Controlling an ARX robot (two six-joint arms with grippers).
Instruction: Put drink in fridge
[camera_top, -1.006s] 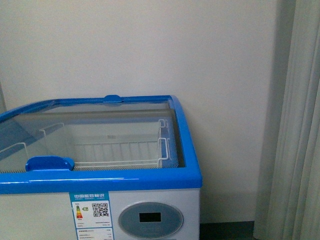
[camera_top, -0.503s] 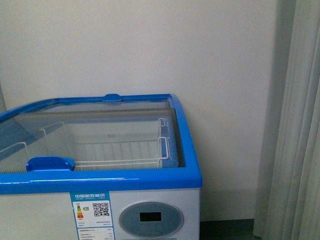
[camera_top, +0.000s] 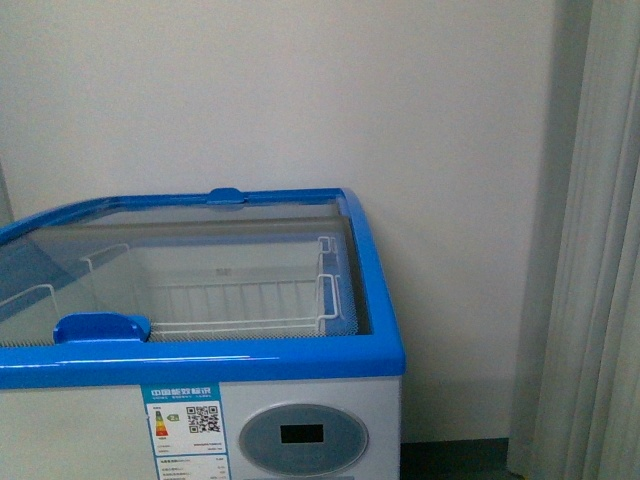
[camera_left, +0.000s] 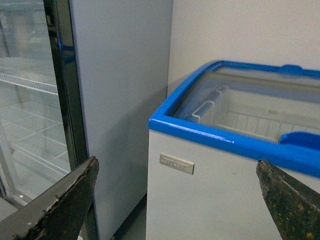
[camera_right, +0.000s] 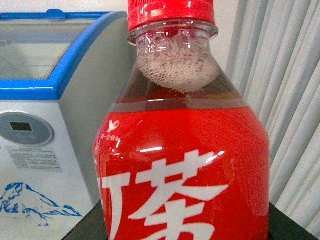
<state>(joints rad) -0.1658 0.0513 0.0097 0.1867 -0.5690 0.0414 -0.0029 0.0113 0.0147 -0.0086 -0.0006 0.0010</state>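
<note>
Nr fridge (camera_right: 45, 91) front: drink (camera_right: 182, 165) (upright, foamy).

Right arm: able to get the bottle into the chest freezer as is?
Probably not yet: the sliding glass lid looks shut over the chest freezer, leaving the bottle no opening.

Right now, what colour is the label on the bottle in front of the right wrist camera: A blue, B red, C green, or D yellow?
B: the drink bottle wears a red label with large white characters, below a red cap.
</note>
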